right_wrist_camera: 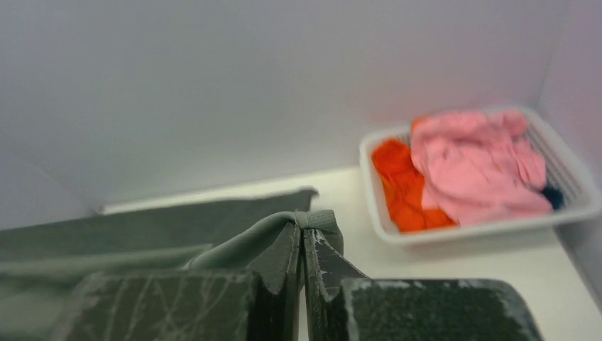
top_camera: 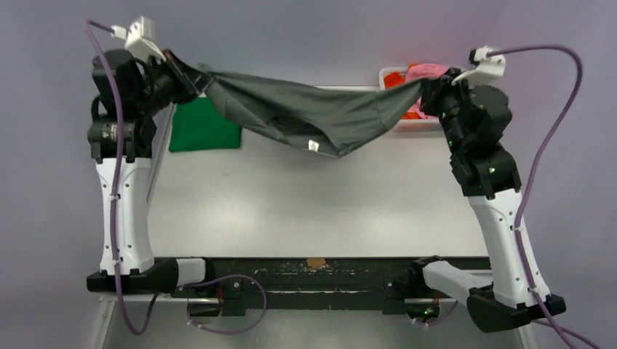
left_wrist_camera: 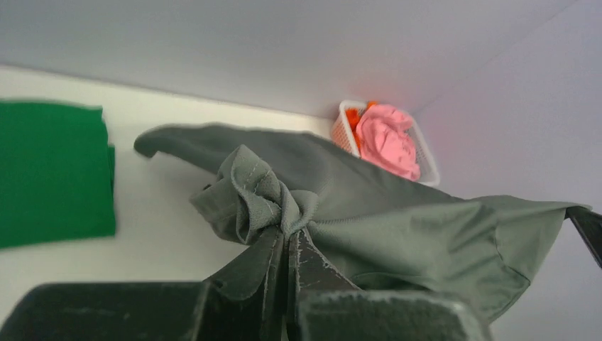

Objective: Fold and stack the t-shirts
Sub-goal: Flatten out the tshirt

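Near tabletop (top_camera: 305,211) open; green shirt (top_camera: 204,129), basket (right_wrist_camera: 461,232) crowd back.

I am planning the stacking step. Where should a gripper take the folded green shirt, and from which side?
Probably its near edge, approached low from the near side: the green shirt lies flat as a folded rectangle, and bare table borders that edge, so one jaw could slide underneath.

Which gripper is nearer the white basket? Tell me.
Right. The right gripper is beside the basket, clamped on the grey shirt; the left gripper holds its other end, near the green shirt.
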Robot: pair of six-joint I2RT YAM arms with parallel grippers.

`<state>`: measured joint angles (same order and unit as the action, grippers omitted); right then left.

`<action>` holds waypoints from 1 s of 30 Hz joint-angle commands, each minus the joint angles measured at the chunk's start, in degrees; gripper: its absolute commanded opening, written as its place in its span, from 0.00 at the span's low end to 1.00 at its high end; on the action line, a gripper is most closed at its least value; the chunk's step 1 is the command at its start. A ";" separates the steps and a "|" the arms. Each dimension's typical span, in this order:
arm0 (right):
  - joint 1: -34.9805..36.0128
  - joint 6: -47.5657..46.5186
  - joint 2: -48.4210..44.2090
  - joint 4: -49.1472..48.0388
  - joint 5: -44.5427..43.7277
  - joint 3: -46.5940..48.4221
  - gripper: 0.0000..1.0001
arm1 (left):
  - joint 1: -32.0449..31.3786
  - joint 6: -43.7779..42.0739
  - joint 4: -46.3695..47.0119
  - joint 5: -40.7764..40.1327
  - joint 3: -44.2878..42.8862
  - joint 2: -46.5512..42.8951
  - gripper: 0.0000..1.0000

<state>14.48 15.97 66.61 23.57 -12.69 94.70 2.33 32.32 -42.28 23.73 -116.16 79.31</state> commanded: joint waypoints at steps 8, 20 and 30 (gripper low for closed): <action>-0.32 10.16 -3.41 18.65 -8.96 -39.54 0.00 | -0.01 4.08 5.73 -12.28 65.01 -13.08 0.09; -0.16 16.22 4.93 21.28 -15.00 -38.04 0.64 | -1.69 4.57 0.94 -19.32 67.23 -16.14 0.98; 11.62 13.84 -4.14 -3.23 15.48 -42.93 0.80 | -18.75 7.31 14.66 -7.47 69.55 -14.03 1.00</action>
<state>19.55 28.12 63.66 29.61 -5.58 48.18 -13.54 37.32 -35.64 11.29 -46.72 64.73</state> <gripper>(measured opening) 0.763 0.998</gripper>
